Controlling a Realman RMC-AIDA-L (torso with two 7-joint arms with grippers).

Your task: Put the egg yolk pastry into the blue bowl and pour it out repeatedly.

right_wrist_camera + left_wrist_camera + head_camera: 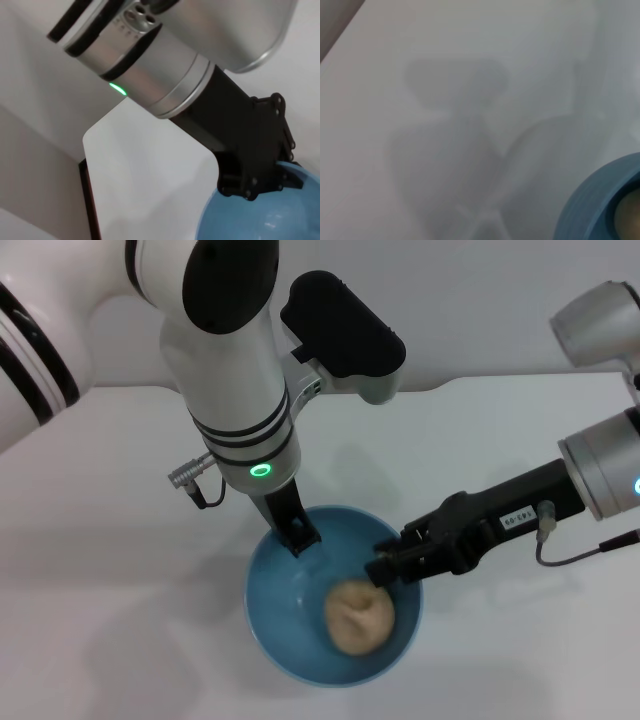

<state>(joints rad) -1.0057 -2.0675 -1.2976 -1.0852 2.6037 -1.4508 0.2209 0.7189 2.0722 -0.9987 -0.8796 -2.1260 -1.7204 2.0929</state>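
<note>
The blue bowl [288, 615] is held up above the white table in front of me. The egg yolk pastry [360, 616], a pale tan dough ball, lies inside it toward the right. My left gripper [297, 537] reaches down from the back and is shut on the bowl's far rim; the right wrist view shows it [250, 185] clamped on the rim of the bowl [260, 222]. My right gripper [382, 565] comes in from the right over the rim, open, its tips just above the pastry's top. The left wrist view shows the bowl's edge [590, 205] and a bit of pastry [627, 216].
The white table [120, 570] stretches all around the bowl, with its back edge against a pale wall. A grey cable plug [185, 475] sticks out from the left wrist. In the right wrist view, the table's corner [92, 145] borders a pale grey background.
</note>
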